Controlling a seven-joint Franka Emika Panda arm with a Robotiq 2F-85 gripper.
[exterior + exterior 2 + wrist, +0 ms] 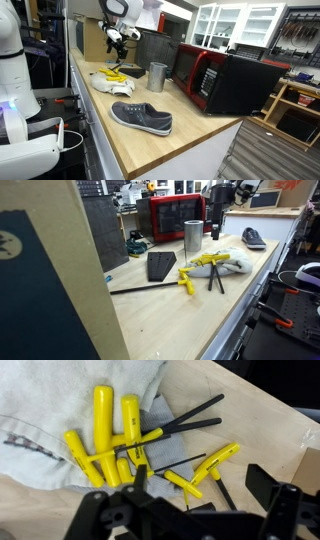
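Observation:
Several yellow T-handle hex keys (110, 435) lie heaped on a grey-white cloth (45, 410) on the wooden countertop (260, 430). Two more yellow-handled keys (218, 464) lie just off the cloth on bare wood. My gripper (203, 480) hangs open above them with nothing between its fingers (268, 485). In both exterior views the gripper (117, 42) (215, 225) is a little above the pile of keys (115, 73) (205, 262) and the cloth (108, 84).
A metal cup (158, 76) (193, 235) stands beside the pile. A grey shoe (141, 117) (254, 238) lies further along the counter. A red and black microwave (220, 80) stands behind. A black pad (161, 265) and a thin rod (135, 287) lie nearby.

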